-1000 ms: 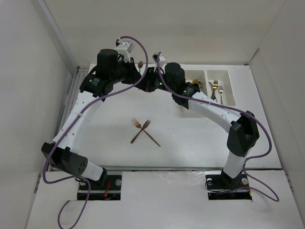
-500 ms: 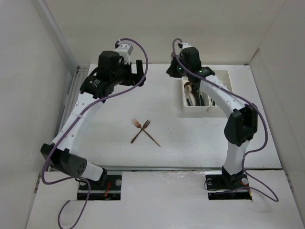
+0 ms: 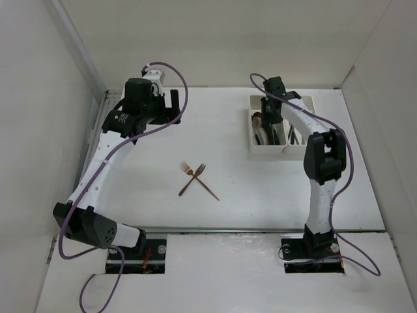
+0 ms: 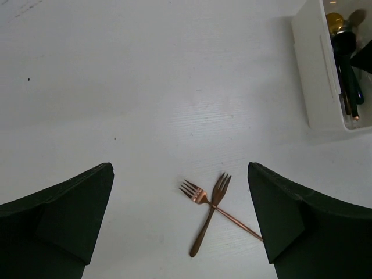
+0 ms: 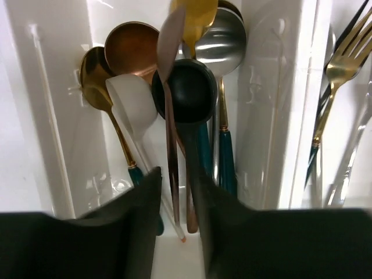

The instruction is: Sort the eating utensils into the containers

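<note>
Hanging above the far left of the white table (image 3: 260,189), the left gripper (image 4: 179,173) is fully released, its dark fingers (image 4: 64,215) spread wide with nothing between them. In the middle of the table two copper forks (image 4: 208,210) lie crossed, touching where their handles meet, tines toward the far edge, well apart from the containers. The right gripper (image 5: 174,174) points down into the left bin (image 5: 52,116) of the two joined white bins at the far right. Its jaws stand only a little apart, with the thin handle of a copper-handled spoon (image 5: 172,133), seen edge-on, running between them; whether that handle is pinched or already let go cannot be told. Packed around it in the same bin are a black spoon (image 5: 185,90), a cream spoon (image 5: 131,102), a copper spoon (image 5: 131,49), a gold spoon (image 5: 93,72) and a silver spoon (image 5: 220,43), bowls at the bin's far end. A gold fork (image 5: 343,55) lies in the right bin (image 3: 318,124) beside other slim utensils.
</note>
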Available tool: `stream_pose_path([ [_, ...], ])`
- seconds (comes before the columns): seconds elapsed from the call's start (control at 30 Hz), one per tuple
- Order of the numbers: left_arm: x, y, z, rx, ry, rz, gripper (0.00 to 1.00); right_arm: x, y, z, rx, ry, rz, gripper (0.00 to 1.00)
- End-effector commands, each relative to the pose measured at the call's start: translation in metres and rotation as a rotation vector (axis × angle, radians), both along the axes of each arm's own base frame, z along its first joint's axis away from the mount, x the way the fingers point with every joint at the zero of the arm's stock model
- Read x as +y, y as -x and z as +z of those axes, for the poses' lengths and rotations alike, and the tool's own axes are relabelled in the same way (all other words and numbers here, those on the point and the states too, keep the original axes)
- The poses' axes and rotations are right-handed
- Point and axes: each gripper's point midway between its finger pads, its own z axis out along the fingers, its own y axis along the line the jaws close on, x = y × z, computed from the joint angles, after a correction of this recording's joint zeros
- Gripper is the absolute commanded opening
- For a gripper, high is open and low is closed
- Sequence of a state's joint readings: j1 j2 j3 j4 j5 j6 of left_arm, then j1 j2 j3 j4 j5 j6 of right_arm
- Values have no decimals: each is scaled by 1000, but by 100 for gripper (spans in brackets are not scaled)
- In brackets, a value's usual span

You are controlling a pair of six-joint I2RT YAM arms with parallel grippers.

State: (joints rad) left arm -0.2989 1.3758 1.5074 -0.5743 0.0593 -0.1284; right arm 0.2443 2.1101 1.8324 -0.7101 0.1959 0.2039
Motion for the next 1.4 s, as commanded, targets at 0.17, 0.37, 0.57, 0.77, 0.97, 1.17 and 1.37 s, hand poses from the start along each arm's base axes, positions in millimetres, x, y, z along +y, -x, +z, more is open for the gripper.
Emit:
stream_pose_path([
  [0.17, 10, 8, 23, -68, 28, -1, 100, -14, -4, 80, -158, 74, -31, 61],
  [0.37, 19, 5, 23, -62, 47, 31, 100, 52, 36, 145, -283, 26, 122, 64],
  [0.57, 39, -4, 22, -61, 52, 109, 100, 217, 136, 68, -72, -66, 591, 71],
  [0.77, 44, 2, 19, -61, 62, 110, 100, 286, 207, -7, 70, 39, 776, 64],
  [0.97, 44, 4, 18, -56, 79, 107, 100, 295, 217, -40, 138, 25, 802, 61],
  [1.17, 51, 7, 21, -66, 81, 125, 100, 286, 221, -79, 189, 62, 777, 54],
  [1.37, 49, 6, 23, -74, 87, 117, 100, 286, 219, -98, 210, 85, 771, 25],
])
